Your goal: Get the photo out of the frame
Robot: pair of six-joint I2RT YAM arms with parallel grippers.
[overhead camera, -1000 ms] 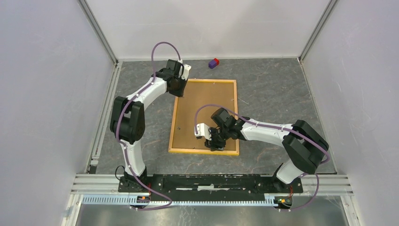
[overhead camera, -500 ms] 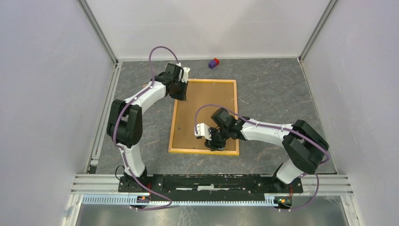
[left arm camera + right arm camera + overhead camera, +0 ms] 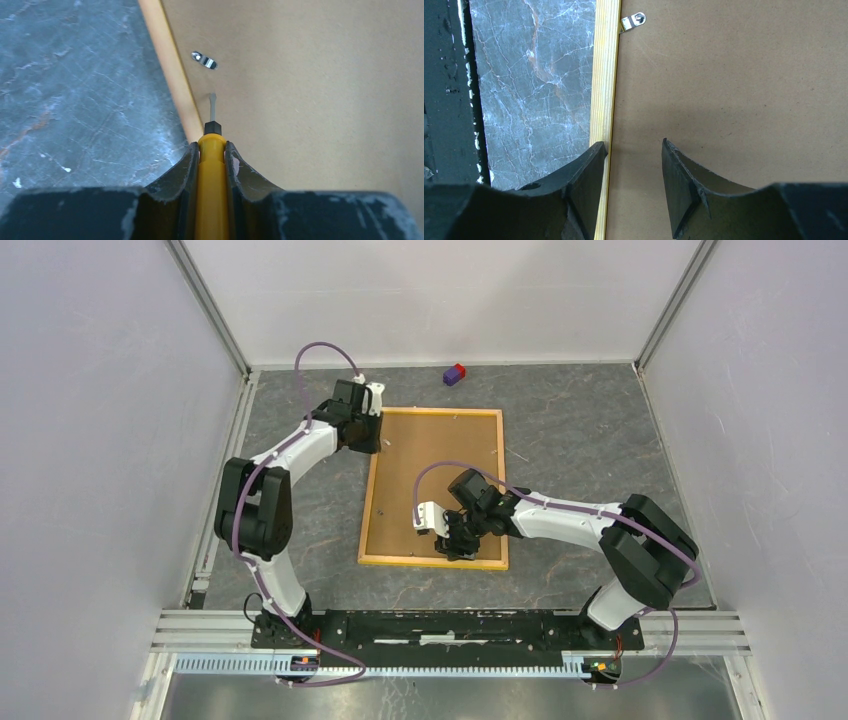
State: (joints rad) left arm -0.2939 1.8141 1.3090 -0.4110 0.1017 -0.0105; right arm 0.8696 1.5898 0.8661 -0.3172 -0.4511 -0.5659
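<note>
The frame [image 3: 370, 502] lies face down on the table, its brown backing board [image 3: 440, 455] up inside a yellow border. The photo is hidden under the board. My left gripper [image 3: 211, 147] is shut on a yellow screwdriver [image 3: 212, 170]. Its blade tip [image 3: 212, 105] hovers over the board just inside the frame's left border [image 3: 172, 75], a little short of a metal clip [image 3: 204, 60]. In the top view my left gripper [image 3: 368, 435] sits at the frame's far left corner. My right gripper [image 3: 634, 145] is open, straddling the near border [image 3: 605, 75], another clip [image 3: 634, 21] ahead.
A small purple and red block [image 3: 455, 373] lies on the grey marbled tabletop [image 3: 570, 440] beyond the frame. White walls close in the left, right and back. A metal rail [image 3: 450, 640] holding both arm bases runs along the near edge.
My left wrist has moved slightly left with the screwdriver, still at the frame's far left corner. The right arm has not moved.
</note>
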